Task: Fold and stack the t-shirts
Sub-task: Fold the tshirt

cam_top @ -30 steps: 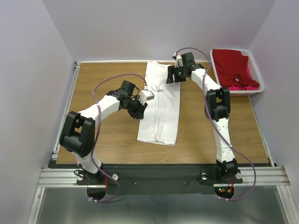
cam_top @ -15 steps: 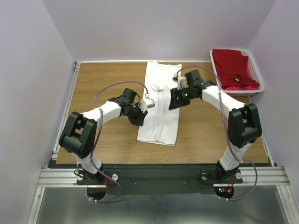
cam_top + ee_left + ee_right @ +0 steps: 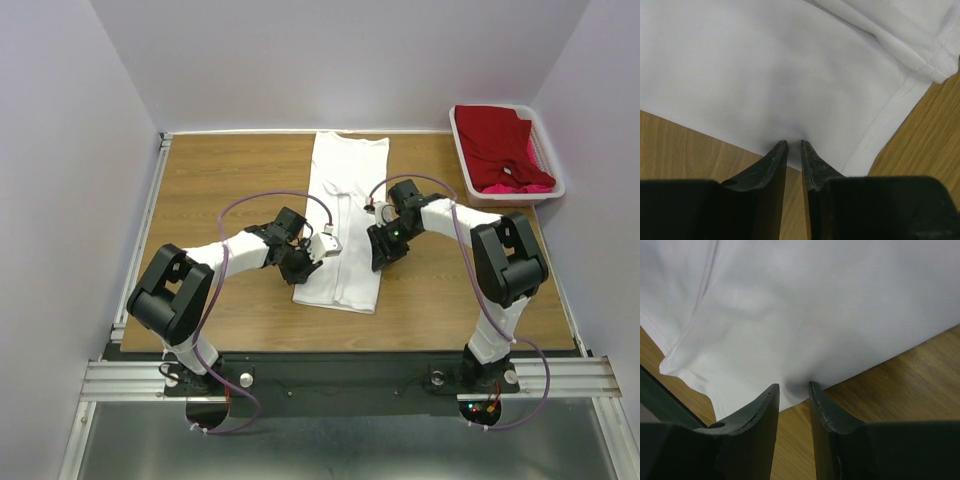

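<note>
The soft, limp white t-shirt [image 3: 347, 190], laid on the table [image 3: 220, 180], had the left gripper at 1 side edge, not yet pinching it; whether the right gripper [image 3: 792, 386] was clamped opposite could not be told.

White t-shirt [image 3: 345, 220]: plain white, no print. Red t-shirt [image 3: 495, 140]: deep red. Pink t-shirt [image 3: 507, 187]: bright pink. Basket [image 3: 458, 128]: white. Table [image 3: 220, 180]: brown wood grain. Arms [image 3: 232, 250]: white and black. Cables [image 3: 265, 195]: purple.
</note>
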You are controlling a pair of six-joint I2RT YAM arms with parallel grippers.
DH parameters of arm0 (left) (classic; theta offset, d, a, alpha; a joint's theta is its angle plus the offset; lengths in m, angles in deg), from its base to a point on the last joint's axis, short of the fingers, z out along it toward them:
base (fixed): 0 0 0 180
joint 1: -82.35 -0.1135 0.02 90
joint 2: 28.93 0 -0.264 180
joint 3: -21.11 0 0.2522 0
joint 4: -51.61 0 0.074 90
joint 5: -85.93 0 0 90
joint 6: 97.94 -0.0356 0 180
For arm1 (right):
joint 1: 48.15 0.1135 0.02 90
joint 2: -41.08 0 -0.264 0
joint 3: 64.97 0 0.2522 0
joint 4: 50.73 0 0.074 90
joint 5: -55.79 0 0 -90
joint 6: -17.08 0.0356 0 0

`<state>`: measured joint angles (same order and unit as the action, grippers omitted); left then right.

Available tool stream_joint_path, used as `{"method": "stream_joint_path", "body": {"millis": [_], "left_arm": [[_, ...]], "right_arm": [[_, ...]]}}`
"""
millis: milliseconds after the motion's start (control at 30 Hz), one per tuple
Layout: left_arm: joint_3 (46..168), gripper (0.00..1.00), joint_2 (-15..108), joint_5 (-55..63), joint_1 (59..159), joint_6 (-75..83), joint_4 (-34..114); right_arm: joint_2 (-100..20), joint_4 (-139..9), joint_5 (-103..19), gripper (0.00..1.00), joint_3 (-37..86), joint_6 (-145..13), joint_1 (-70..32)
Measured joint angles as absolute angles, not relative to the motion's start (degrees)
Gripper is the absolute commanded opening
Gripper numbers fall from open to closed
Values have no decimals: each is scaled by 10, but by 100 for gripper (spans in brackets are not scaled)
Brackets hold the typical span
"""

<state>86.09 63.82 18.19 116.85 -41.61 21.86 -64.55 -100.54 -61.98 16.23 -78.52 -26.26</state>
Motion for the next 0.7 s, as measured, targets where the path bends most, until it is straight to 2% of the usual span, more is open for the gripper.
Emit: {"method": "stream_joint_path", "body": {"millis": [200,333,533,700], "left_arm": [[860,28,638,175,1176,-427,220],[860,30,631,188,1177,-429,209],[835,47,521,229,1180,-440,187],[801,54,413,244,1180,-500,192]], "right_arm": [[-658,-1015,-571,34,180,-835,-260],[-652,-1019,-553,38,185,-861,-257],[-510,-1023,-548,59,138,-931,-258],[-362,-1008,-568,65,69,-1024,-247]]}}
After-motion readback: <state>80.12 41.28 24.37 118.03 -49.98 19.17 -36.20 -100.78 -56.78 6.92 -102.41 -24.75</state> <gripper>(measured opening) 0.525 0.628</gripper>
